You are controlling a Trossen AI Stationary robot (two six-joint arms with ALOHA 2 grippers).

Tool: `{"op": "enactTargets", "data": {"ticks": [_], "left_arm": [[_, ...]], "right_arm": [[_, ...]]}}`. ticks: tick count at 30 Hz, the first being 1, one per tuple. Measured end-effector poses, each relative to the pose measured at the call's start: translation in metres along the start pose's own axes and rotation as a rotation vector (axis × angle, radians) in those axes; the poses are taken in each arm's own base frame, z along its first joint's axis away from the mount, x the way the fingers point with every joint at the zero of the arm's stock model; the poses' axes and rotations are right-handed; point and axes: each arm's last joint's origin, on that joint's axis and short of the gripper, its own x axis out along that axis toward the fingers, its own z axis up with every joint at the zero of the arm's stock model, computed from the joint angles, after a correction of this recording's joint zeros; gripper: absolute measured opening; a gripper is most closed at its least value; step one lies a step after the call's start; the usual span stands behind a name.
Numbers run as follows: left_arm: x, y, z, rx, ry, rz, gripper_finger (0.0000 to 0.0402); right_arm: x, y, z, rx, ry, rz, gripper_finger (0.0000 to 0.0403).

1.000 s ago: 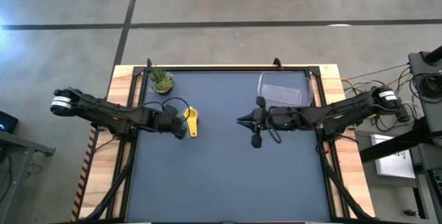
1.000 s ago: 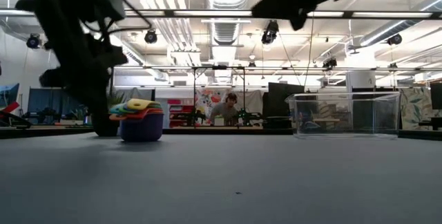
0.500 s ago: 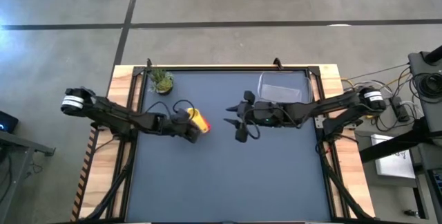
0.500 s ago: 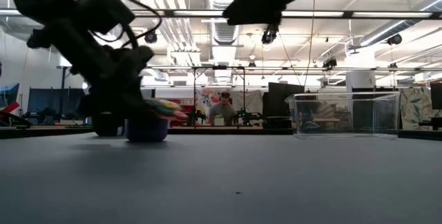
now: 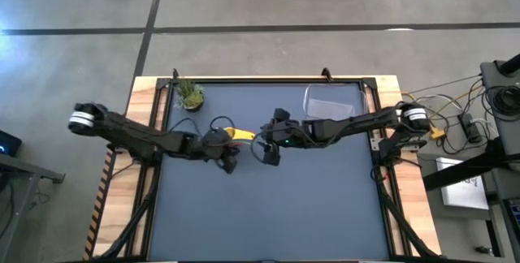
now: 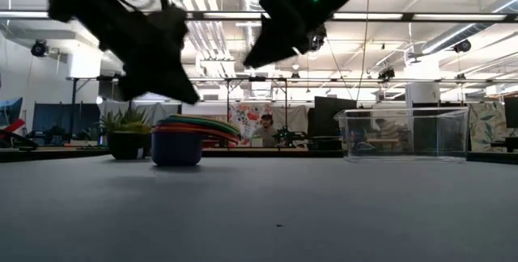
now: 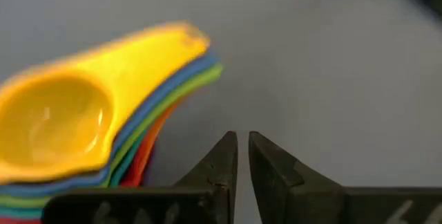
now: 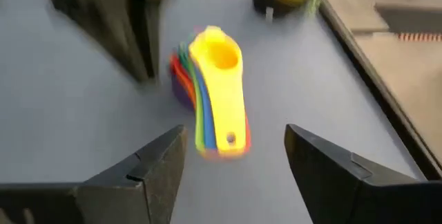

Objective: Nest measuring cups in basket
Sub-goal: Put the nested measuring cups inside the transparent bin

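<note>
The nested cups (image 8: 210,92) sit on the desk (image 5: 268,206). Beside them hangs the left hand (image 7: 242,156), fingers together; the right hand (image 8: 235,165) faces their handles, fingers apart.

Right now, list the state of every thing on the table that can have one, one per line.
measuring cups: nested in one stack, yellow on top, on the table, outside the basket
basket: upright, empty
left gripper: shut, beside the stack, holding nothing
right gripper: open, facing the stack's handles
potted plant: upright
</note>
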Motion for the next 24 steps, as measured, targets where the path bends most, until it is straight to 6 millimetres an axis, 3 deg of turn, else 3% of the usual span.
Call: {"op": "enactTargets", "data": {"ticks": [6, 10, 15, 18, 20, 22, 24], "left_arm": [[-0.054, 0.012, -0.017, -0.004, -0.189, -0.031, 0.0019], [-0.07, 0.023, -0.029, -0.058, -0.325, -0.12, 0.0019], [-0.07, 0.04, -0.045, -0.031, -0.385, -0.172, 0.0011], [-0.072, 0.042, -0.045, -0.013, -0.44, -0.199, 0.0007], [-0.071, 0.045, -0.047, 0.023, -0.45, -0.19, 0.0005], [-0.074, 0.045, -0.045, 0.04, -0.484, -0.208, 0.0005], [-0.073, 0.047, -0.048, 0.082, -0.485, -0.196, 0.0004]], "right_arm": [[0.028, -0.006, 0.005, 0.005, 0.104, 0.137, 0.0271], [0.044, -0.022, 0.011, -0.036, 0.136, 0.144, 0.0288], [0.063, -0.041, 0.017, -0.021, 0.144, 0.168, 0.0303], [0.069, -0.045, 0.009, -0.015, 0.212, 0.198, 0.031], [0.073, -0.048, 0.017, 0.0, 0.155, 0.194, 0.0312], [0.077, -0.048, 0.008, 0.002, 0.216, 0.206, 0.0314], [0.08, -0.052, 0.016, 0.014, 0.153, 0.205, 0.0314]]}}
